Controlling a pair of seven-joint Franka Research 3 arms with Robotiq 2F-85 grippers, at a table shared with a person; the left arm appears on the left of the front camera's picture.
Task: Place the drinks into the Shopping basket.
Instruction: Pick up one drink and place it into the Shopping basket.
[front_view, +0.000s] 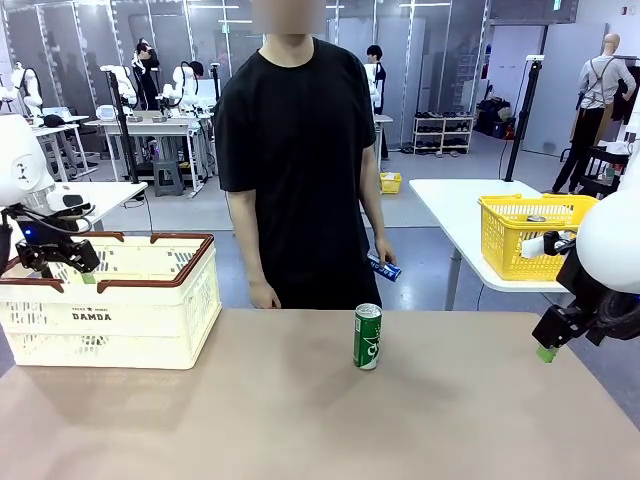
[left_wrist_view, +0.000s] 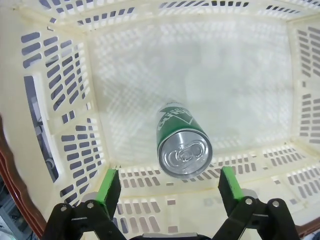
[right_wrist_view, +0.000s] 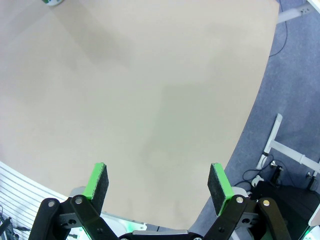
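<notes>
One green can is inside the Shopping basket, its silver top facing my left gripper, which hangs open just above it without touching. In the front view that left gripper is over the cream basket at the table's left. A second green can stands upright mid-table, and its edge shows as the green can at the top of the right wrist view. The person at the far side holds the blue can in one hand. My right gripper hovers open over the table near its right edge, also seen as the right gripper.
A yellow mesh basket sits on a separate white table behind and to the right. The tan table has bare surface in front of the standing can. The table's right edge drops to blue floor.
</notes>
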